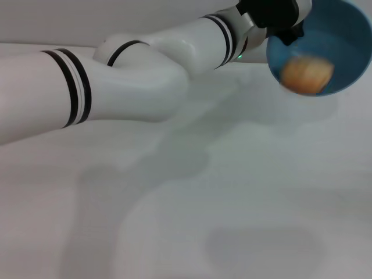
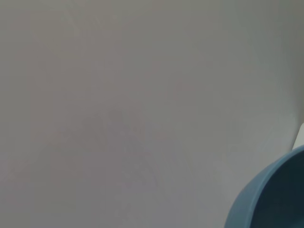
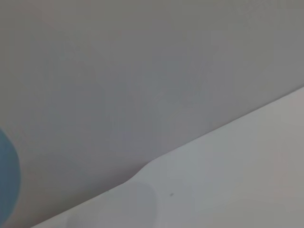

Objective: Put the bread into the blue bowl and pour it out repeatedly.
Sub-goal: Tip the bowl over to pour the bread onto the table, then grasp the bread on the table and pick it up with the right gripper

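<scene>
Pincer work at the far right of the scene: our left pincer (image 1: 279,26), at the end of the left arm (image 1: 116,87) that reaches across from the left, has the blue bowl (image 1: 343,35) by its rim and carries it tipped well above the white tabletop (image 1: 232,203), its mouth turned toward us. We cannot make out the fingers themselves against the dark wrist housing, so how far they stand apart we cannot tell, though the raised bowl points to a closed grip on the rim. Our right pincer does not appear in any view.

We judge the risk to lie in the tilt. The bread (image 1: 306,75) sits low against the bowl's near lip, and a little more roll of the wrist would send it over the edge; from this height it could bounce or skid toward the right edge of our view. A one-sided rim grip on a glossy bowl could also slip as the load shifts.

Blurred, the bread shows as a golden-tan lump with faint lobes, lying inside the bowl's lower wall. In the left wrist view only a curved slice of the light-blue bowl (image 2: 273,199) shows.
</scene>
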You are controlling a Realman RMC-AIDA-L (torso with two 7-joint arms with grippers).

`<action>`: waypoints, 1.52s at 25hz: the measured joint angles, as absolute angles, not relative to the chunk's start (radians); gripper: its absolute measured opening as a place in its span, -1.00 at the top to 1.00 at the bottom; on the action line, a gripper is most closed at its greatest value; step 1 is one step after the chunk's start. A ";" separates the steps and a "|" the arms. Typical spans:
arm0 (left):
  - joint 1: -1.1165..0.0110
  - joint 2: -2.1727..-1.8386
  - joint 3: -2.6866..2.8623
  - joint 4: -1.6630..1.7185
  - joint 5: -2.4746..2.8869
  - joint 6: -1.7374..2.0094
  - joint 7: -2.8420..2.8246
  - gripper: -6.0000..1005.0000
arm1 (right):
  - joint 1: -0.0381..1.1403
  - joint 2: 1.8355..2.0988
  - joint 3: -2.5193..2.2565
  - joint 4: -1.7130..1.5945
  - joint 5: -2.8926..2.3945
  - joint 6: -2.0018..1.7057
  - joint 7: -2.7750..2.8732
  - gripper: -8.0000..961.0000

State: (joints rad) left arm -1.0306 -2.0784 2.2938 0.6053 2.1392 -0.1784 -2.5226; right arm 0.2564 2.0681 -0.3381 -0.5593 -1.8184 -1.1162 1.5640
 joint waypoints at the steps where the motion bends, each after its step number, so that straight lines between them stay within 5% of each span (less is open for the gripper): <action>1: -1.031 -2.078 2.294 0.604 2.137 -0.177 -2.526 0.99 | 0.258 2.068 -0.338 -0.557 -1.818 -1.115 1.564 -0.18; 21: -1.034 -2.072 1.961 0.589 2.107 0.188 -2.579 0.99 | 0.292 2.064 -0.474 -0.553 -1.814 -1.208 1.573 -0.18; 38: -1.025 -2.067 1.837 0.496 2.108 0.262 -2.585 0.99 | 0.555 2.067 -0.785 -0.480 -1.976 -1.214 1.899 -0.18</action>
State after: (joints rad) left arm -1.0245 -2.0673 1.8375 0.4960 2.1076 0.2622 -2.5847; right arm 0.5555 2.0666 -0.7846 -0.4804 -1.9757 -1.2139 1.8986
